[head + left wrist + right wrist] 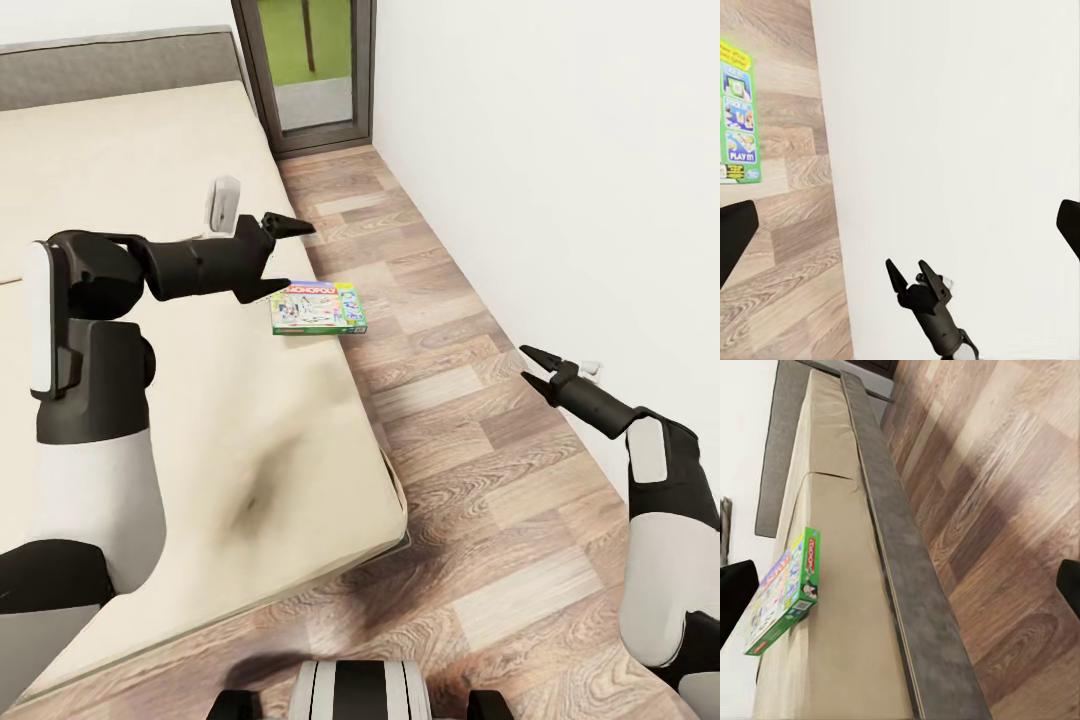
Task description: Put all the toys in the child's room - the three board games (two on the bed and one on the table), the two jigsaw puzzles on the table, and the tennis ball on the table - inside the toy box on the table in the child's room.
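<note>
So far nothing's in hand here, as far as I can tell. The MONOPOLY board game [319, 307] is lying flat on the bed [180, 400], right at the mattress edge with one side hanging a bit over the wood floor [470, 420]. The toy box and the surface it sits on aren't in these shots, so my guess is most of the job is still ahead — this box has to be picked up and carried over, and I can't say anything about the other toys from here.

The left gripper [277, 255] hovers just above and beside the game, jaws spread apart, holding nothing. The right gripper [533, 366] is out over the floor near the white wall [560, 150], also spread and empty; the left wrist view catches it too [909, 275].

Materials: the game is a thin flat cardboard-looking box, glossy print on top, green edges — should be rigid but slim to pinch. The mattress is a soft-looking beige fabric with a grey band along its side. The floor is wood plank with visible grain, and there's a dark-framed glass door [310, 70] at the far end.
</note>
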Robot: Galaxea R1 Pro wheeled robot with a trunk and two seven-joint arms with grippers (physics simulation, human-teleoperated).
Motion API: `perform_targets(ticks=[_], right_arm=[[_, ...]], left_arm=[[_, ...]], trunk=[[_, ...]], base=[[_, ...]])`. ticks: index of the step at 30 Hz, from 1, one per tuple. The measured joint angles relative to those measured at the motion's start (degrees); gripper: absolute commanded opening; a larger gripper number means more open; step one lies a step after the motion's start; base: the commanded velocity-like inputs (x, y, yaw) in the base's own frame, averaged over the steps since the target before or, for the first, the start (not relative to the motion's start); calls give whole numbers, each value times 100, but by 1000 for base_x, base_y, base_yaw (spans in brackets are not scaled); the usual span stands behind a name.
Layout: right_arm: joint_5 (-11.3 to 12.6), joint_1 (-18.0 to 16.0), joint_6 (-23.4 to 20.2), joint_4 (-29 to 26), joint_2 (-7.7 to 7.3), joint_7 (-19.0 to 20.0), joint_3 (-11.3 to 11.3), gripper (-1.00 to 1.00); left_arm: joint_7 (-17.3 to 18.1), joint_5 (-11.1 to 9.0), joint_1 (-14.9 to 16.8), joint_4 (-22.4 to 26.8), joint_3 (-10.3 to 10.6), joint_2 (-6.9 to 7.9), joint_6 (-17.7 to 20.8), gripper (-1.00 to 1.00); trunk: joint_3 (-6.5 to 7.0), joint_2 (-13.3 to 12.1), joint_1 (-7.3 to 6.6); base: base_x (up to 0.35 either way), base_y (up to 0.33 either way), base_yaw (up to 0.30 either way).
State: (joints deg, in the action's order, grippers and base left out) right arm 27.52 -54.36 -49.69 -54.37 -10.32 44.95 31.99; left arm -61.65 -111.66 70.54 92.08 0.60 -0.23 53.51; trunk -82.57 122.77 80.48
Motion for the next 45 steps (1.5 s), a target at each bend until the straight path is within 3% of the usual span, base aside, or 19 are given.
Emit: perform_targets(ticks=[1, 3, 4, 6, 14, 27, 45], right_arm=[[-2, 0, 3, 1, 1, 4, 0, 100], [-11, 0, 133, 27, 79, 160, 0, 100], [-13, 0, 136, 27, 80, 162, 0, 100], [-20, 0, 272, 61, 131, 264, 0, 100], [-34, -6, 466, 160, 188, 397, 0, 100], [-34, -3, 542, 206, 194, 486, 0, 100], [-15, -9, 516, 215, 156, 502, 0, 100]], left_arm=[[-5, -2, 3, 0, 0, 0, 2, 100], [-254, -256, 136, 0, 5, -9, -53, 100], [-258, -259, 138, 0, 5, -9, -53, 100], [-462, -461, 229, 1, 7, -15, -129, 100], [-741, -717, 335, 1, 18, -26, -252, 100], [-861, -818, 321, 2, 19, -4, -301, 100], [-891, -830, 307, -2, 24, -5, -311, 100]], trunk=[[0, 0, 0], [0, 0, 0], [0, 0, 0], [0, 0, 0], [0, 0, 0], [5, 0, 0], [59, 0, 0]], base=[[0, 0, 0], [0, 0, 0], [0, 0, 0], [0, 0, 0], [0, 0, 0], [0, 0, 30], [0, 0, 183]])
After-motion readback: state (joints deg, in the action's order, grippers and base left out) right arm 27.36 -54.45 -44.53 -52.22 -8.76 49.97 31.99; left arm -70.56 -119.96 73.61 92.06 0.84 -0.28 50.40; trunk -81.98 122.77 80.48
